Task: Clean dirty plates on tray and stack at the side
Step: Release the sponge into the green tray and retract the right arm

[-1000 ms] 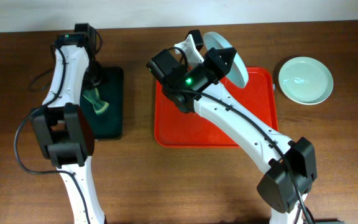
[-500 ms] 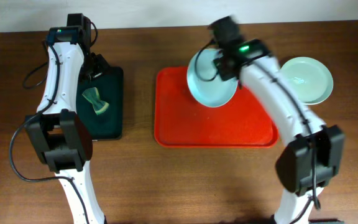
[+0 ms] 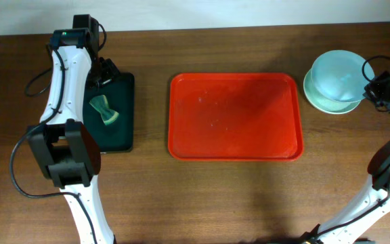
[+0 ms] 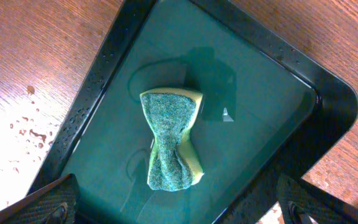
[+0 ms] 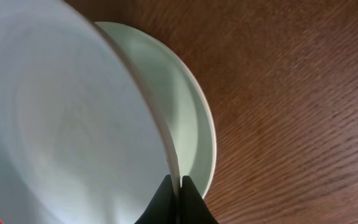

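The orange-red tray point(image 3: 235, 116) lies bare in the middle of the table. My right gripper point(image 3: 370, 88) is shut on the rim of a pale plate point(image 3: 338, 74), held tilted just above a second plate point(image 3: 320, 100) that rests on the table at the far right. In the right wrist view my fingers point(image 5: 178, 190) pinch the held plate's rim point(image 5: 61, 124), with the lower plate point(image 5: 188, 118) behind it. A third plate is not in view. My left gripper point(image 4: 179, 208) is open and empty above a green-and-yellow sponge point(image 4: 171, 140).
The sponge point(image 3: 104, 110) lies in a black tray point(image 3: 117, 135) with a glossy teal floor at the left. Water drops sit on the wood point(image 4: 27, 127) beside that tray. The table's back edge meets a white wall.
My right arm has swung from over the orange-red tray to the far right, carrying the plate over the one on the table. The left arm has stayed still for the last half second.
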Robot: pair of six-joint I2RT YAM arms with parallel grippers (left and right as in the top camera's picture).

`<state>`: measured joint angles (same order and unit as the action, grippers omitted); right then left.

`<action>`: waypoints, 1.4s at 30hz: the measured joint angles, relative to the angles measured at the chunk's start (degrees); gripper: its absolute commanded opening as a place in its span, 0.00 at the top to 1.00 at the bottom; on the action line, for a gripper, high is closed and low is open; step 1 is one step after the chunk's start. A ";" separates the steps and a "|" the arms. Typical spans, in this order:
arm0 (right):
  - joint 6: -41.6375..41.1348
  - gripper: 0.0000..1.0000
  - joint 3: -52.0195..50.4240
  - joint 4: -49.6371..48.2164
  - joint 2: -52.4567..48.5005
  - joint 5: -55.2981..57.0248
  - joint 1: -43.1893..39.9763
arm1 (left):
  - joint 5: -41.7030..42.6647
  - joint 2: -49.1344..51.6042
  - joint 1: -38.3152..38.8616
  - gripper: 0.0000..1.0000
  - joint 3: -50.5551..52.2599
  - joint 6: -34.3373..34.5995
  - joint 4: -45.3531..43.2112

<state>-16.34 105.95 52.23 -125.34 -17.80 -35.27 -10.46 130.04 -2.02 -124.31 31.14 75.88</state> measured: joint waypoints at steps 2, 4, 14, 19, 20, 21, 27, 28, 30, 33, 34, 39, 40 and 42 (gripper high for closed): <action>-0.26 0.36 0.00 -0.09 0.00 1.81 0.33 | 0.00 0.00 0.00 0.01 0.00 0.00 0.00; -0.52 0.05 0.00 -0.07 0.00 2.45 0.72 | 0.00 0.00 0.00 0.01 0.00 0.00 0.00; 0.15 0.02 -0.09 16.85 0.92 3.04 4.26 | 0.00 0.00 0.00 0.01 0.00 0.00 -0.02; 4.81 0.02 -0.13 22.32 22.58 4.26 8.13 | 0.00 0.00 0.00 0.01 0.00 0.00 0.00; 5.40 0.02 -0.15 22.77 26.62 4.26 9.51 | 0.00 0.00 0.00 0.01 0.00 0.00 -0.04; 6.49 0.02 -0.57 23.02 32.81 4.33 11.43 | 0.00 0.00 0.00 0.01 0.00 0.00 0.00; 9.51 0.02 -26.51 23.45 64.52 4.46 17.57 | 0.00 0.00 0.00 0.01 -0.02 0.00 -0.09; 9.51 0.01 -29.81 24.83 67.84 4.46 17.62 | 0.00 0.00 0.00 0.01 -0.02 0.00 -0.02; 9.49 0.02 -35.17 26.10 72.70 4.48 17.70 | 0.02 0.00 0.00 0.01 -0.02 0.00 0.00; 9.49 0.01 -36.72 25.94 73.53 4.48 17.70 | 0.00 0.00 0.00 0.01 -0.02 0.00 0.00; 9.49 0.02 -36.76 25.94 73.20 4.48 17.70 | 0.02 0.00 0.00 0.01 -0.02 0.00 0.02; 9.51 0.02 -37.33 22.95 70.47 4.79 20.48 | 0.02 0.00 0.00 0.01 -0.02 0.00 0.00; 9.49 0.02 -38.01 20.20 70.64 4.74 22.34 | 0.02 0.00 0.00 0.01 -0.02 0.00 -0.02; 9.64 0.02 -42.62 9.09 73.35 4.90 29.00 | 0.07 0.00 0.00 0.01 -0.02 0.00 0.02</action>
<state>-6.70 63.33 61.32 -51.99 -12.91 -6.26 -10.39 130.04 -2.02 -124.33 31.14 75.90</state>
